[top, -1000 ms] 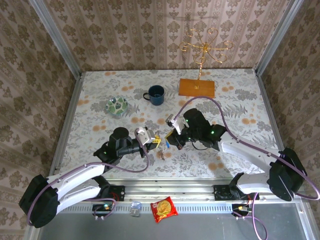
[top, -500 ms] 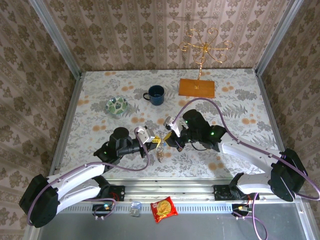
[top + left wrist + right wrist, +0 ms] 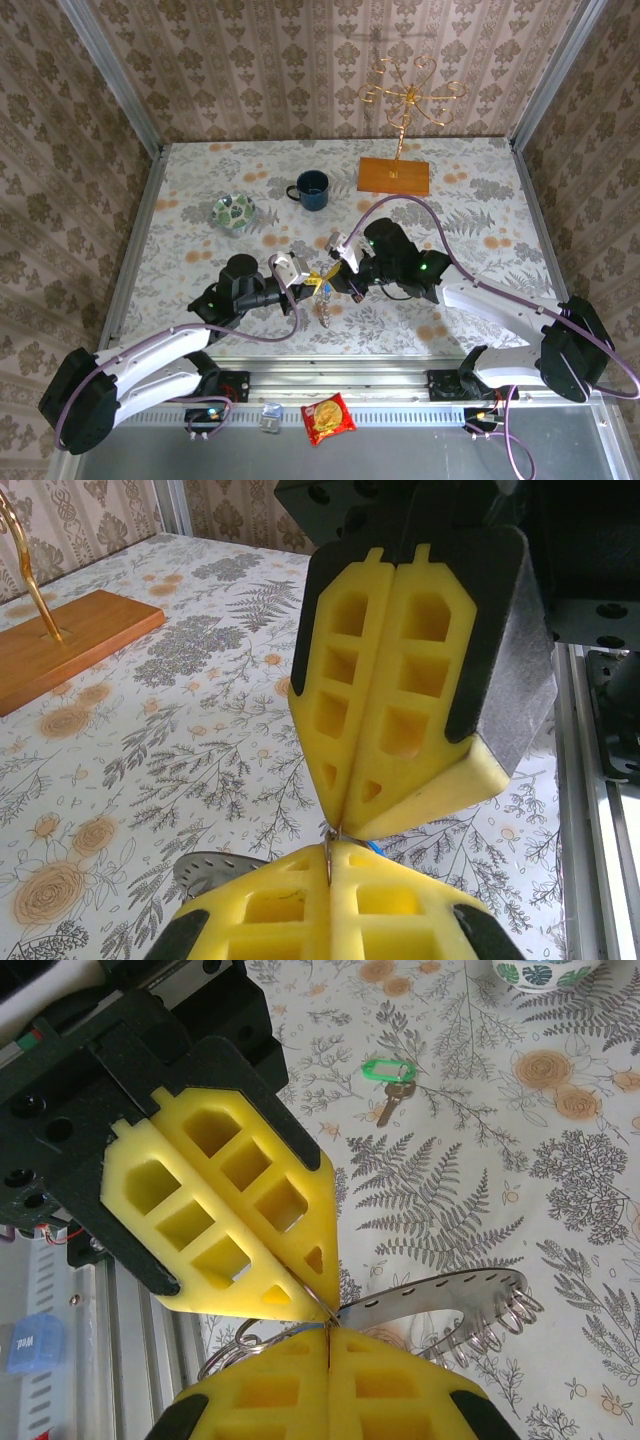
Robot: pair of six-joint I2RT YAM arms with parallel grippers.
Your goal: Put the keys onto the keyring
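My left gripper (image 3: 312, 279) and right gripper (image 3: 338, 275) meet tip to tip above the middle of the table, both shut. The keyring (image 3: 450, 1295), a flat grey metal band with holes and wire coils, hangs from where they meet and dangles below them (image 3: 323, 308). A thin metal edge of it sits pinched in my left gripper (image 3: 332, 855). At the jaw line of my left gripper shows a sliver of the blue key (image 3: 301, 1326), with a wire loop (image 3: 230, 1345) beside it. The green key (image 3: 385, 1070) lies on the table.
A blue mug (image 3: 312, 189) and a green-patterned glass dish (image 3: 234, 211) stand at the back left. The gold wire stand (image 3: 405, 100) on its wooden base (image 3: 394, 175) is at the back right. A snack packet (image 3: 328, 417) lies on the rail in front.
My right gripper has shifted left until its fingertips touch the left gripper's. The keyring still hangs under them. The left arm has barely moved.
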